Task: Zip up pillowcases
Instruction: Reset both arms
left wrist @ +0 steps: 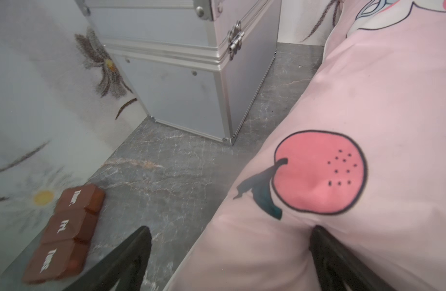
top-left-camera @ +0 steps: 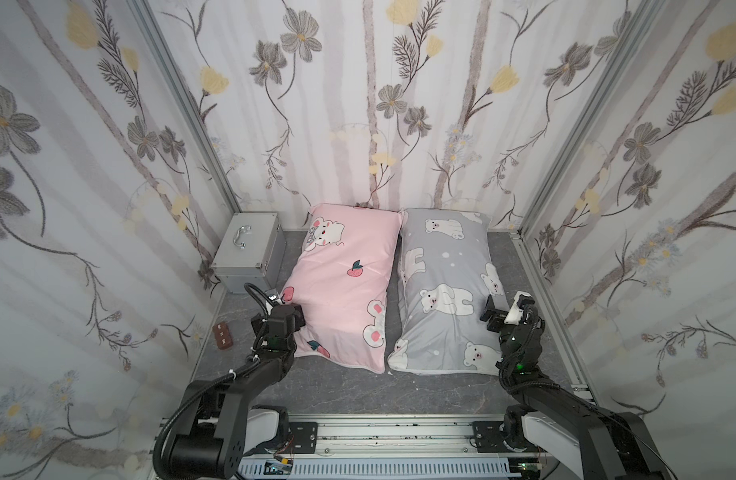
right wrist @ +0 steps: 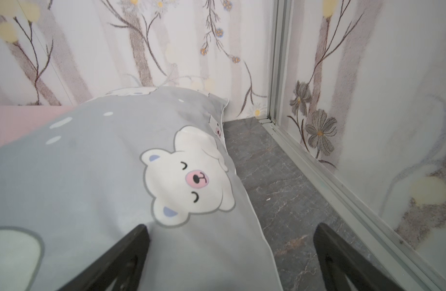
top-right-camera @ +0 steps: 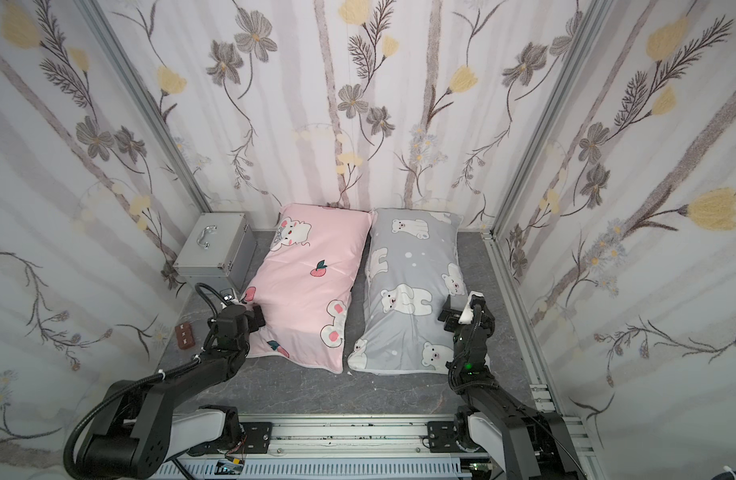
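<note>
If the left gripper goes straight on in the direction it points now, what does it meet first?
Most likely the pink pillowcase: its bulging side lies between the fingers of the open left gripper, one against the fabric. Further along stands the silver metal case; depth is hard to judge.

Pink soft rectangular pillowcase (top-left-camera: 345, 286), white animals, red peaches: flat, just beside silver metal case (top-left-camera: 249, 249). Grey polar-bear pillowcase (top-left-camera: 445, 291): parallel, on pink's far side from case.

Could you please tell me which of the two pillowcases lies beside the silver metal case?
The pink pillowcase with red peaches; the silver metal case stands beside it. The grey polar-bear pillowcase lies on the pink one's other side.
</note>
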`<move>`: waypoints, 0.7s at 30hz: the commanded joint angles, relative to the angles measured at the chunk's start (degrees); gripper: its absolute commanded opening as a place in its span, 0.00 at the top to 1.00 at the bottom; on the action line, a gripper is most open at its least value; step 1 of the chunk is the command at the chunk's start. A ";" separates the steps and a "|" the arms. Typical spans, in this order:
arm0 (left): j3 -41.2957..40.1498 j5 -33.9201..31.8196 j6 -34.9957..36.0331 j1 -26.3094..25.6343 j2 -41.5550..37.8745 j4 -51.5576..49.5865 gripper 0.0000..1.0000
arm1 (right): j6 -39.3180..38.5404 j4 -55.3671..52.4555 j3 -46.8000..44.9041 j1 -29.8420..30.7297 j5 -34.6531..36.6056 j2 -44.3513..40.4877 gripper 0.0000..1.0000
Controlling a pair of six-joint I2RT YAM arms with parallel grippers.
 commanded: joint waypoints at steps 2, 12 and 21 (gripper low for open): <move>5.02 7.47 2.92 1.58 9.46 12.80 0.00 | -4.27 16.41 0.66 -1.19 0.76 5.45 0.00; 2.99 13.50 2.21 3.69 13.69 19.67 0.00 | 1.06 20.56 3.08 -6.50 -4.82 15.30 0.00; 2.75 11.13 1.51 3.49 13.55 19.78 0.00 | 2.17 17.94 4.69 -7.07 -3.64 15.50 0.00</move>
